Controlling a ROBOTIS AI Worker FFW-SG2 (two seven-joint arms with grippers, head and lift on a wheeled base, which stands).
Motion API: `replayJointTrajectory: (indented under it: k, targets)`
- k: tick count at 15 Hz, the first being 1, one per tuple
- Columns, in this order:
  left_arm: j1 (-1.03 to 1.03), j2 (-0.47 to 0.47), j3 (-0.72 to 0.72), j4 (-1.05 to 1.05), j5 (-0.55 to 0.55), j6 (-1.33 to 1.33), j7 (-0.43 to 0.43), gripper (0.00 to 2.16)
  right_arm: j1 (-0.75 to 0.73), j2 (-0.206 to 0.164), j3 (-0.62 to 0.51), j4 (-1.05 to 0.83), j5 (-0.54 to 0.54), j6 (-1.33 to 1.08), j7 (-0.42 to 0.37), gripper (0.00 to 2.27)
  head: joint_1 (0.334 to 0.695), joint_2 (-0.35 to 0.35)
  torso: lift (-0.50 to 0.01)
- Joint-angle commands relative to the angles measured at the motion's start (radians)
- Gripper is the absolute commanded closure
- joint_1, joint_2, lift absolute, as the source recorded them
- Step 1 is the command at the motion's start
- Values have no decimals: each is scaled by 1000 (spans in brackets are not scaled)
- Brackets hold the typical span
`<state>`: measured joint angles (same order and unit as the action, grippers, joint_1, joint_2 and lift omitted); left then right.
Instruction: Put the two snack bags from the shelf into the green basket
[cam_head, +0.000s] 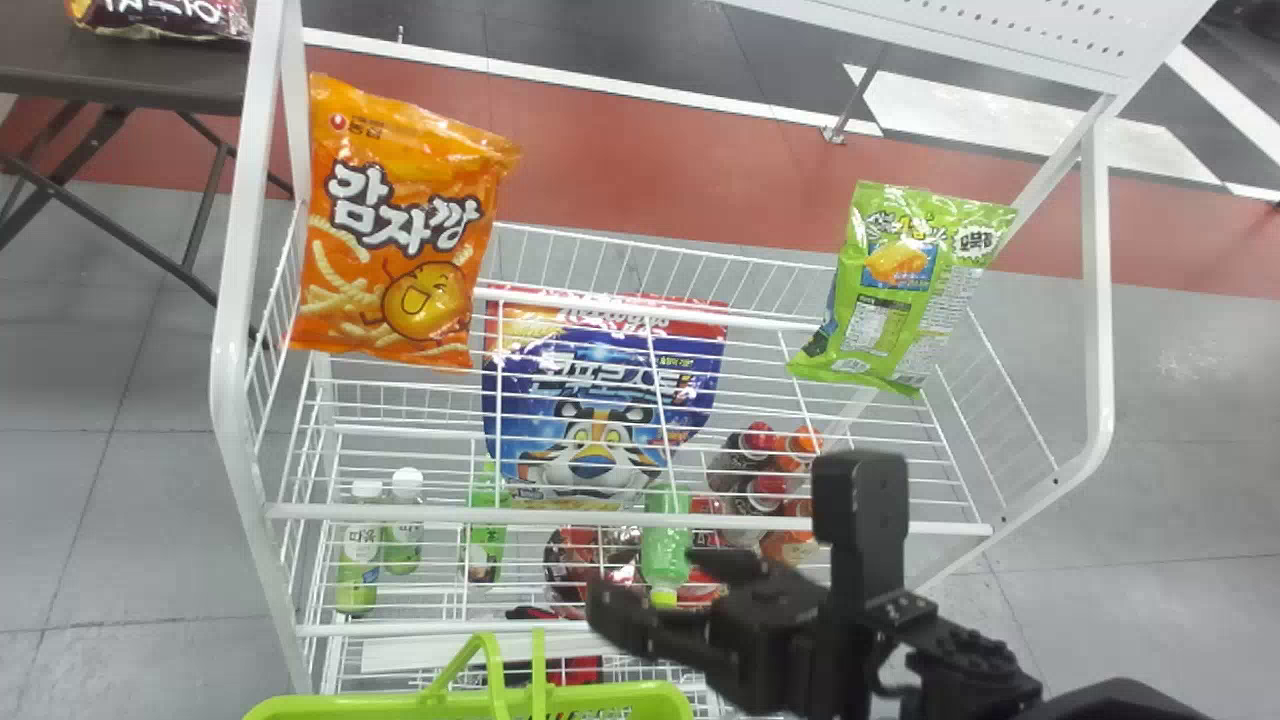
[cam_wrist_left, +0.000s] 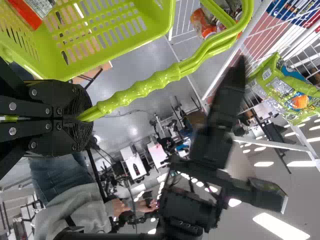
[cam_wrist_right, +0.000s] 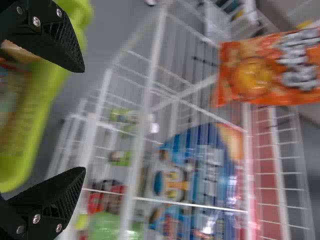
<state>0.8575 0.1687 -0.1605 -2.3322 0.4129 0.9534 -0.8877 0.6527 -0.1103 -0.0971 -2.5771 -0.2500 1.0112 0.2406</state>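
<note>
Occupying centre, wire shelf (cam_head: 228, 360) interposes its front rail (cam_head: 420, 513) between both bags and right gripper (cam_head: 645, 578), 5-to-6 o'clock, jaws wide, empty. Green basket (cam_head: 600, 695): 7 o'clock, handle (cam_wrist_left: 140, 87) clamped in left gripper (cam_wrist_left: 79, 119). Orange bag (cam_head: 390, 230): 10 o'clock. Green bag (cam_head: 905, 285): between 2 and 3. Bottles (cam_head: 357, 570): 8, lower tier.

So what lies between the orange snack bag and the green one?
Head view: bare wire shelf between the orange bag and the green bag; a blue pouch shows through from below.
</note>
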Motion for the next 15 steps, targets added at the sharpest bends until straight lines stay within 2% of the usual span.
replayJointTrajectory:
  k: [1,5,8,11,15]
  targets:
    - [0,0,-1,2,-2,0,0,1980,19,6,14,75,-2,-325,9,124,695,-350,-10]
    - [-3,-2,-1,13,-2,-18,1,1980,65,17,33,233,21,-858,25,124,695,-350,-10]
    - [-11,-2,-1,25,-2,-21,1,1980,108,46,34,304,25,-1030,5,127,695,-350,-10]
    - [-23,-3,-8,37,-2,-25,4,1980,147,75,46,318,28,-1079,-53,127,695,-350,-10]
    - [-23,-3,-8,37,-2,-28,4,1980,151,80,63,299,61,-1046,-90,127,695,-350,-10]
